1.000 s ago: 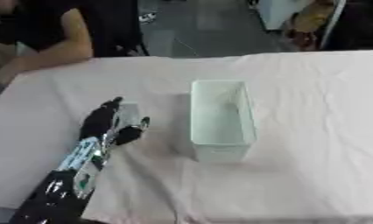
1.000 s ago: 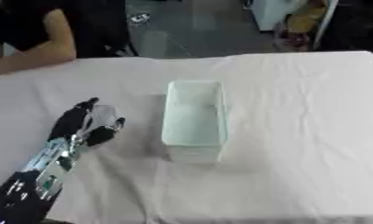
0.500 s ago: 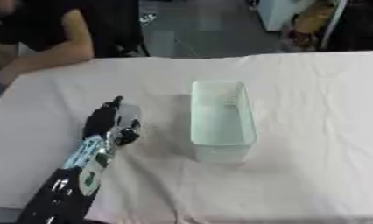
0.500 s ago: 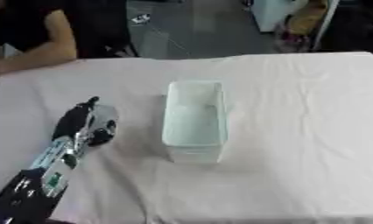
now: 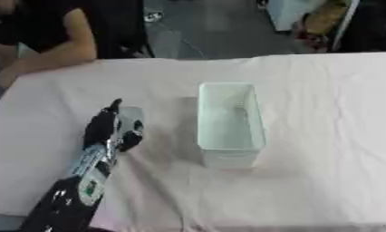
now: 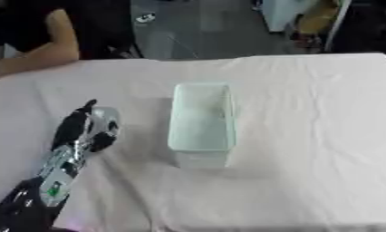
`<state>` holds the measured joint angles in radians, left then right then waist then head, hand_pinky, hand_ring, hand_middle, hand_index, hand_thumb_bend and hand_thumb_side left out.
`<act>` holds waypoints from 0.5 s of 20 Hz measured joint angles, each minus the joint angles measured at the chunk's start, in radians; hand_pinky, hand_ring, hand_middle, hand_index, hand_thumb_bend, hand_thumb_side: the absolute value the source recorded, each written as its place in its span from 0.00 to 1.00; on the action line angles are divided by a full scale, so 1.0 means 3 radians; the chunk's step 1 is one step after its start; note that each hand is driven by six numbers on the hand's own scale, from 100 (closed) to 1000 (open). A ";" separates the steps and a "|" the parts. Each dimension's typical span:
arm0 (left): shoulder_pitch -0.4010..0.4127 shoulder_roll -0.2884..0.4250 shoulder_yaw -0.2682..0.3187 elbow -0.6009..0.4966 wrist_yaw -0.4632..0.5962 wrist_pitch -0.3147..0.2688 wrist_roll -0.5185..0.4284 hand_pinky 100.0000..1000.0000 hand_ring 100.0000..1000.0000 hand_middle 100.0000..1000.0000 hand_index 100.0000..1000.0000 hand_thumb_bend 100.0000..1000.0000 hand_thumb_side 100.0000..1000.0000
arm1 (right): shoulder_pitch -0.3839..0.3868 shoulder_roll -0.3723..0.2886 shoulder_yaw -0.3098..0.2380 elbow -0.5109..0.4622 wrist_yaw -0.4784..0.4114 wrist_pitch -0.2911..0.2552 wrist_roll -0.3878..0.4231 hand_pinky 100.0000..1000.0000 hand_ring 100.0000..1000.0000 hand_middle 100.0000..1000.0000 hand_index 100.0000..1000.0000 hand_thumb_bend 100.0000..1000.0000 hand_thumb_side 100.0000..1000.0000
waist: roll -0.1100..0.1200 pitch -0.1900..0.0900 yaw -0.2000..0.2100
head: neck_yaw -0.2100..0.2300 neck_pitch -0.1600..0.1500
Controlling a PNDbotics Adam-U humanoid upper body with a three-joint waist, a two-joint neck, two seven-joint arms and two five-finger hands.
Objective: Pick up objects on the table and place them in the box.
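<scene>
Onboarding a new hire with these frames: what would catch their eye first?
Probably the black left hand, reaching in from the lower left with its fingers curled around a pale, silvery object on the white tablecloth. Next is the translucent rectangular box standing at the middle of the table, to the right of the hand and apart from it; nothing can be made out inside it. The right hand is not in view.

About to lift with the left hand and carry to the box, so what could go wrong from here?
1. The left hand hides most of the small pale grey object, so whether the fingers hold it is unclear; it may stay behind.
2. The translucent pale green plastic box has a wide opening, but a release well off to the side could still miss.
3. The wrinkled white tablecloth might drag.
</scene>
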<state>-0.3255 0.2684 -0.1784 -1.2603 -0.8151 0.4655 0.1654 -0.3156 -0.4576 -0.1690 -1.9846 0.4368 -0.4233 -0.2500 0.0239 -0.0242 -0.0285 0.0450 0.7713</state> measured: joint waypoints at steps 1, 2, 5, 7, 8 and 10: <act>0.0000 0.0000 0.0000 0.0004 0.0012 -0.0004 0.0019 0.02 0.12 0.28 0.84 0.00 0.28 | 0.0000 0.0000 0.0000 0.0000 0.0000 0.0000 0.0000 0.82 0.96 0.98 0.96 0.00 0.62 | 0.0000 0.0000 0.0000 | 0.0000 0.0000; 0.0000 0.0000 0.0000 0.0006 0.0024 -0.0005 0.0032 0.02 0.12 0.28 0.80 0.00 0.28 | 0.0000 0.0000 0.0000 0.0000 0.0000 0.0000 0.0000 0.82 0.96 0.98 0.96 0.00 0.62 | 0.0000 0.0000 0.0000 | 0.0000 0.0000; 0.0001 0.0000 0.0000 0.0010 0.0047 -0.0005 0.0061 0.01 0.11 0.27 0.63 0.00 0.28 | 0.0000 0.0000 0.0000 0.0000 0.0000 0.0000 0.0000 0.82 0.96 0.98 0.96 0.00 0.62 | 0.0000 0.0000 -0.0001 | 0.0000 0.0000; 0.0001 0.0000 0.0001 0.0014 0.0060 -0.0007 0.0075 0.00 0.10 0.26 0.56 0.00 0.28 | 0.0000 0.0000 0.0000 0.0000 0.0000 0.0000 0.0000 0.82 0.96 0.98 0.96 0.00 0.62 | 0.0000 0.0000 -0.0001 | 0.0000 0.0000; 0.0001 0.0000 0.0002 0.0014 0.0065 -0.0006 0.0079 0.00 0.09 0.26 0.54 0.00 0.28 | 0.0000 0.0000 0.0000 0.0000 0.0000 0.0000 -0.0001 0.82 0.96 0.98 0.96 0.00 0.62 | 0.0000 0.0000 -0.0001 | 0.0000 0.0000; 0.0003 -0.0007 0.0013 0.0014 0.0094 -0.0003 0.0100 0.00 0.09 0.26 0.51 0.00 0.29 | 0.0000 0.0000 0.0000 0.0000 0.0000 0.0001 -0.0001 0.82 0.96 0.98 0.96 0.00 0.62 | 0.0000 0.0000 -0.0001 | 0.0000 0.0000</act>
<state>-0.3247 0.2663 -0.1745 -1.2562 -0.7869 0.4646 0.1953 -0.3156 -0.4576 -0.1691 -1.9846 0.4368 -0.4230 -0.2504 0.0239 -0.0242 -0.0288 0.0451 0.7713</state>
